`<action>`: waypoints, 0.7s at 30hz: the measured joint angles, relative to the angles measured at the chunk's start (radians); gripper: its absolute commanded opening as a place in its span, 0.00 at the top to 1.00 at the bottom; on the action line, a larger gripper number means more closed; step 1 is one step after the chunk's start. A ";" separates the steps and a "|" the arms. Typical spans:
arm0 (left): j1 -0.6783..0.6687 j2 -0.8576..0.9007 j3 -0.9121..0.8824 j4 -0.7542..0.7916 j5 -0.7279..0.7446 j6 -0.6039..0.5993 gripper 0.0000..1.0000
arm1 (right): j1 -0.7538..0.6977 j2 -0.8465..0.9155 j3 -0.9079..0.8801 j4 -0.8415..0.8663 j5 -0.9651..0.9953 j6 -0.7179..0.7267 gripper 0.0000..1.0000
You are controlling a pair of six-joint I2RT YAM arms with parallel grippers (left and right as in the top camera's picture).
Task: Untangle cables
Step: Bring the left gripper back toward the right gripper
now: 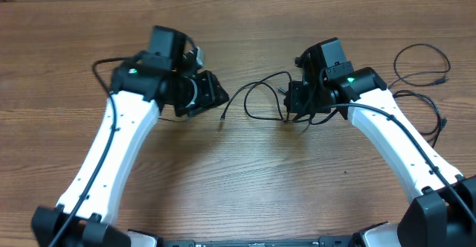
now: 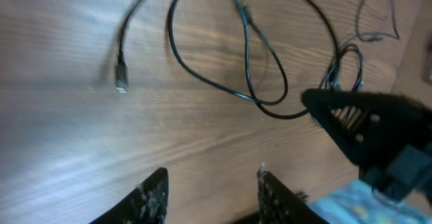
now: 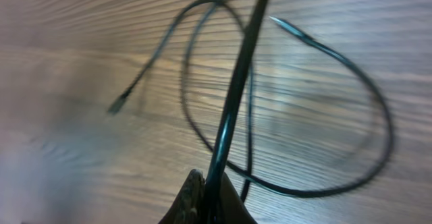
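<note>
Right fingers (image 3: 191, 198) on looping black cable (image 3: 233, 96)

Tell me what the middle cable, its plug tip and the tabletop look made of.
Cable: black rubbery or plastic jacket, slightly glossy; it bends in soft loops and catches highlights.
Plug tip: probably metal, silvery-grey sheen.
Tabletop: wood or wood-look laminate, matte brown with grain lines.

Thin black cables (image 3: 235, 96) between the grippers, silvery plug tip (image 2: 121, 77) ahead of the black left gripper (image 2: 210, 183), black right gripper (image 3: 206, 198), white arms (image 1: 111, 158) with black joints, small green lights (image 1: 134, 71), brown wood-grain table (image 1: 245, 180) beneath both
</note>
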 measured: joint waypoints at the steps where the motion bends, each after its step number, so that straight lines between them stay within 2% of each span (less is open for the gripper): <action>1: -0.025 0.023 0.000 0.006 -0.002 -0.055 0.57 | 0.000 0.000 0.001 -0.021 0.040 0.025 0.96; 4: -0.082 0.106 0.000 0.046 0.000 -0.173 0.59 | 0.000 0.000 0.002 -0.085 0.142 0.096 0.96; 9: -0.167 0.224 0.000 0.139 0.032 -0.302 0.57 | 0.000 0.000 0.002 -0.128 0.250 0.177 0.96; 16: -0.254 0.378 0.000 0.291 0.145 -0.472 0.55 | 0.000 0.000 0.002 -0.134 0.288 0.212 0.96; 21: -0.282 0.454 0.000 0.375 0.200 -0.594 0.58 | 0.000 0.000 0.002 -0.142 0.295 0.220 0.96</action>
